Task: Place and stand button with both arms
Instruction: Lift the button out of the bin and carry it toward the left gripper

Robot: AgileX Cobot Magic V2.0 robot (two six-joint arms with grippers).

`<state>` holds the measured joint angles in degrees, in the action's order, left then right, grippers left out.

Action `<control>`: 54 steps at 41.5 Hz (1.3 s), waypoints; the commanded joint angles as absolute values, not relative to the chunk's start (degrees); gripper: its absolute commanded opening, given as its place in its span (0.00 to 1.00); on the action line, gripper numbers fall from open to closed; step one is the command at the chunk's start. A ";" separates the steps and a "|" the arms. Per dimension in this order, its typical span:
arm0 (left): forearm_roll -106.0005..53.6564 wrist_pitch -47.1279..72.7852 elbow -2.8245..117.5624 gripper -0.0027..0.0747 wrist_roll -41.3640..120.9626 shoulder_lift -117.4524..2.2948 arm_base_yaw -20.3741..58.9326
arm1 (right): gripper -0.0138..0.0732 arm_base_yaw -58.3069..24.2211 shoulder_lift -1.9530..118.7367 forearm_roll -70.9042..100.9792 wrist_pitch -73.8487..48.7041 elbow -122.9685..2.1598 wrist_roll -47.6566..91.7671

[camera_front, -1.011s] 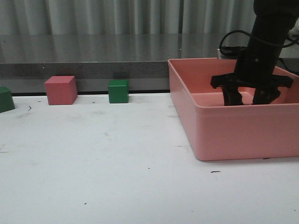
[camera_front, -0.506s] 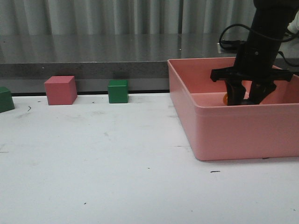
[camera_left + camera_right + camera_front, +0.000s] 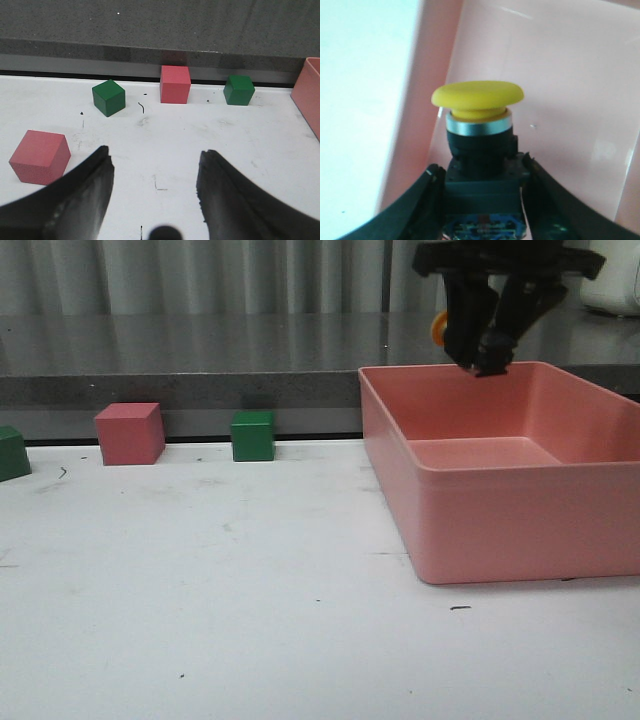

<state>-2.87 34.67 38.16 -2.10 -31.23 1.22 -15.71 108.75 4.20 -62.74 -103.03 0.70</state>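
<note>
My right gripper (image 3: pixel 485 355) is shut on the button (image 3: pixel 479 145) and holds it in the air above the pink bin (image 3: pixel 500 510). In the right wrist view its fingers (image 3: pixel 427 200) clamp the blocky black-blue base, and the yellow cap (image 3: pixel 477 100) points away from the wrist. In the front view only a sliver of the yellow cap (image 3: pixel 437 328) shows at the gripper's left side. My left gripper (image 3: pixel 155 167) is open and empty above the white table; it is out of the front view.
Along the table's back edge stand a pink cube (image 3: pixel 130 433), a green cube (image 3: pixel 253 435) and another green cube (image 3: pixel 12 452) at the far left. The left wrist view shows a further pink cube (image 3: pixel 40 156) near the left fingers. A dark ledge (image 3: pixel 180 370) runs behind.
My right gripper closed on the button inside the bin and lifted it straight up, out over the bin's rim, moving slightly left.
</note>
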 commanded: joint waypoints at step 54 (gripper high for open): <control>-3.02 30.02 40.00 0.51 -2.18 -31.84 1.20 | 0.47 -45.89 124.90 0.00 -57.77 -113.72 -37.14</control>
